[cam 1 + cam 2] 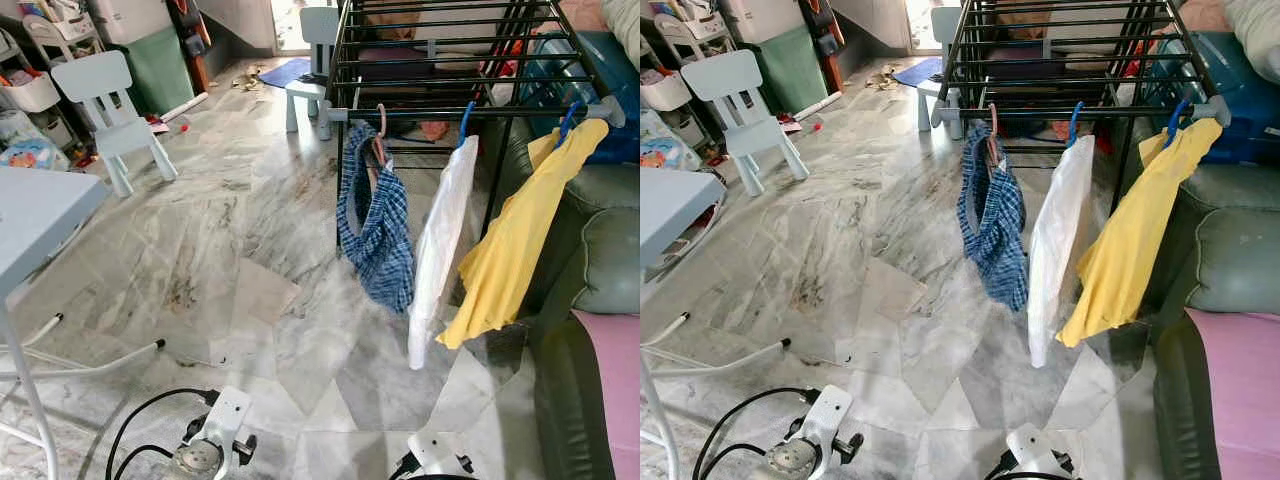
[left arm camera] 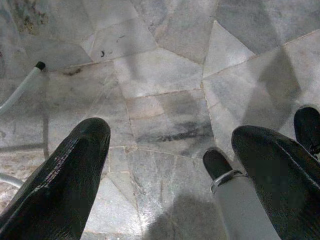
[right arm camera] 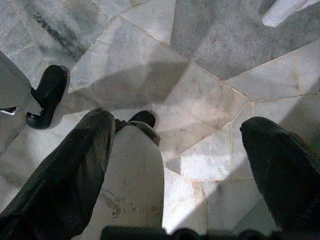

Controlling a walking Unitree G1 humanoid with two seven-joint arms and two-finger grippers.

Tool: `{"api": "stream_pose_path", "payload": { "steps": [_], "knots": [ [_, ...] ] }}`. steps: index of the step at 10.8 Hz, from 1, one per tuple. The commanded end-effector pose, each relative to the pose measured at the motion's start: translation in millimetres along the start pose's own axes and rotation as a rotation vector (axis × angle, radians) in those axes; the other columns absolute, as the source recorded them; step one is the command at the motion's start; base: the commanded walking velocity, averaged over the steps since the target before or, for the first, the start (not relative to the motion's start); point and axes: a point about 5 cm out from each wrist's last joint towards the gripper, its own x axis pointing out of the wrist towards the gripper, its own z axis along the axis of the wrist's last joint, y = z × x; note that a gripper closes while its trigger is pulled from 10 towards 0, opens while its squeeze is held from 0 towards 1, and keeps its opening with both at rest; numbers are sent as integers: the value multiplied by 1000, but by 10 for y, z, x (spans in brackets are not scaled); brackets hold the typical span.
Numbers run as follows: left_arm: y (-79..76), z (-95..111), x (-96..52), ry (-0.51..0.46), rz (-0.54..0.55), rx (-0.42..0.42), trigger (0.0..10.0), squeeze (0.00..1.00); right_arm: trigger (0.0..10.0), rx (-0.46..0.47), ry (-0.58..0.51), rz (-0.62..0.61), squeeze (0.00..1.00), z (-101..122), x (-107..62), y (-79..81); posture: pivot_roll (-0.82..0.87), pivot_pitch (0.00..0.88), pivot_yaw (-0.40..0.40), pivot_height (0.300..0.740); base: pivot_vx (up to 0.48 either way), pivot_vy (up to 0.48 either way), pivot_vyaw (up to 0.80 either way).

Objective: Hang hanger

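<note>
Three garments hang on hangers from the front rail of the black drying rack point(image 1: 440, 60) in the left eye view: a blue plaid garment point(image 1: 378, 230) on a pink hanger point(image 1: 380, 128), a white shirt point(image 1: 438, 240) on a blue hanger point(image 1: 466, 118), a yellow shirt point(image 1: 510, 240) on another blue hanger point(image 1: 568, 120). Rack stands just beside the dark green sofa point(image 1: 590, 250); the marble floor point(image 1: 220, 260) before it is open. Both arms hang low at the bottom edge of frame

Right eye view: same scene. White child's chair point(image 1: 740, 95) and white table point(image 1: 675, 205) well to the left, apart from the rack. No brand, label or writing legible anywhere

Left wrist view: left gripper point(image 2: 170, 175) points at the floor, fingers spread wide, nothing between them

Right wrist view: right gripper point(image 3: 185, 160) likewise, fingers wide apart and empty, over bare floor tiles

Handling judgement: hangers look like light, stiff plastic with a smooth, likely slippery hook. The cloth is soft and will swing, shifting the load. Best hold is probably the neck just below the hook, where the hanger is rigid and clear of cloth. All hangers in sight are on the rail; none is loose for picking up
</note>
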Motion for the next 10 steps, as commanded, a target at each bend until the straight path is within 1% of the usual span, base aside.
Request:
{"api": "stream_pose_path", "payload": {
  "steps": [1,4,7,10],
  "knots": [
    [67,-31,-12,9,14,0,10000,0,10000,9,3,15,0,23,11,37,-79,0,75,740,0,0,0],
    [74,-34,-13,10,14,1,10000,0,10000,7,5,15,0,24,12,39,-80,0,77,740,0,0,0],
    [-1,-12,0,10,7,11,10000,0,10000,7,7,16,0,25,13,39,-83,0,79,740,0,0,0],
    [-28,6,7,11,6,16,10000,0,10000,8,7,17,0,28,14,38,-83,0,81,740,0,0,0]
  ]
}}
